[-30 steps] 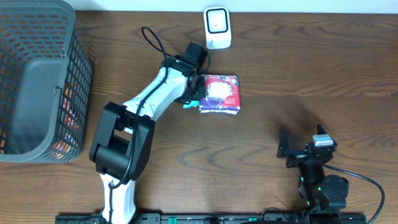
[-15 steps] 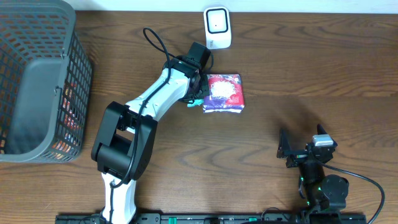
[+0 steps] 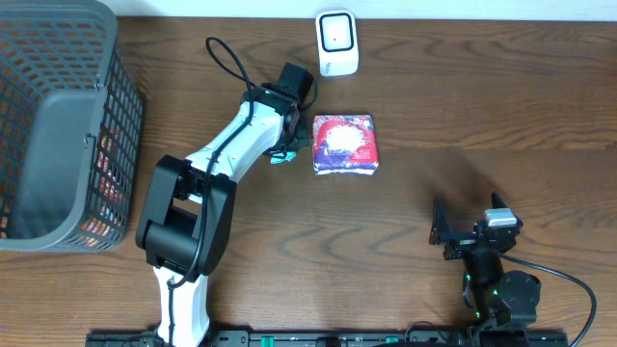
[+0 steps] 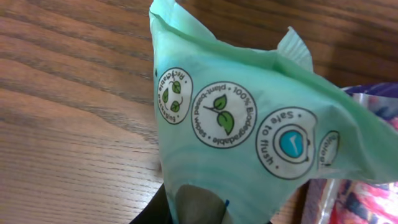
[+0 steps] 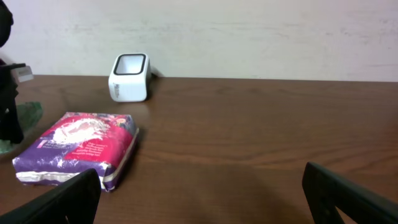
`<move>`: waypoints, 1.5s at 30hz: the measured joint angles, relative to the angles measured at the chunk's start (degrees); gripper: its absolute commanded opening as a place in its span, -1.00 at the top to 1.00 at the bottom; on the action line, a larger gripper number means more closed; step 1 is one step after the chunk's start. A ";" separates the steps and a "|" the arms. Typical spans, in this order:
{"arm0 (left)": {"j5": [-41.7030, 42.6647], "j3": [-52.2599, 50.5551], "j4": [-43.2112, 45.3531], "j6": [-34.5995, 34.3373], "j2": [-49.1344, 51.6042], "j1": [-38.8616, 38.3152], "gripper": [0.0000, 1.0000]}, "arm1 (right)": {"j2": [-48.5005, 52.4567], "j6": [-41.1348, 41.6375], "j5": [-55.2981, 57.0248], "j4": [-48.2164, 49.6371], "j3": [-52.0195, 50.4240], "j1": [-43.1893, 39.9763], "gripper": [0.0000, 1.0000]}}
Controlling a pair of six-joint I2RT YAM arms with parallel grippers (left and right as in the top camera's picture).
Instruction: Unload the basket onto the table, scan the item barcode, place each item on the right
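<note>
Visibly mint-green packet (image 4: 249, 124) with round leaf badges, pinched in left claw (image 3: 288, 149); right claw (image 5: 202, 196) wide.

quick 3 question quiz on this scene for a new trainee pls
1. True or false: the purple pack lies on the table, outside the mesh basket.
2. Which gripper's jaws are shut on the green packet?
3. Fill in: a round badge on the green packet reads "safe to ____".
Key: 1 true; 2 the left gripper; 3 flush.
</note>
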 measured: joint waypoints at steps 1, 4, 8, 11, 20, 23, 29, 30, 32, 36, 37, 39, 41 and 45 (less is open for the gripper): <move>-0.02 0.00 0.02 -0.02 0.00 -0.22 0.70 | 0.00 0.00 0.00 0.00 0.00 0.00 -0.99; -0.04 0.00 0.11 -0.02 0.00 -0.92 0.68 | 0.00 0.00 0.02 -0.02 0.00 0.00 -0.99; -0.04 0.00 0.28 0.35 0.00 -1.62 0.33 | 0.00 0.00 0.02 0.00 0.00 0.00 -0.98; -0.07 0.00 0.33 0.46 0.00 -1.57 -0.07 | 0.00 0.00 0.02 0.00 0.00 0.00 -0.99; -0.55 0.00 0.33 0.17 -0.02 -1.36 -0.25 | 0.00 0.00 0.02 0.00 0.00 0.00 -0.98; -0.70 0.00 0.20 0.17 -0.48 -0.81 -0.25 | 0.00 0.00 0.02 -0.02 0.00 0.00 -0.99; -0.74 0.02 0.94 0.17 -9.18 1.14 -0.26 | 0.00 0.00 0.00 0.00 0.00 0.00 -0.98; -0.74 0.04 1.20 0.28 -11.63 1.55 -0.26 | 0.00 0.00 0.02 0.00 0.00 0.00 -0.99; -0.83 0.17 1.36 1.11 -16.55 2.51 -0.27 | 0.00 0.00 0.00 0.00 0.00 0.00 -0.98; -1.14 1.05 1.51 3.08 -25.09 5.25 -0.27 | 0.00 0.00 0.02 0.00 0.00 0.00 -0.99; -1.27 1.18 1.49 3.56 -26.75 6.12 -0.27 | 0.00 0.00 0.02 0.00 0.00 0.00 -0.98; -1.97 1.22 1.22 4.28 -29.44 8.17 -0.49 | 0.00 0.00 0.02 0.00 0.00 0.00 -0.99; -3.19 1.22 0.52 4.90 -31.36 10.38 -0.56 | 0.00 0.00 0.00 0.00 0.00 0.00 -0.98; -6.95 1.22 -0.57 5.55 -33.31 15.41 -0.58 | 0.00 0.00 0.02 -0.02 0.00 0.00 -0.98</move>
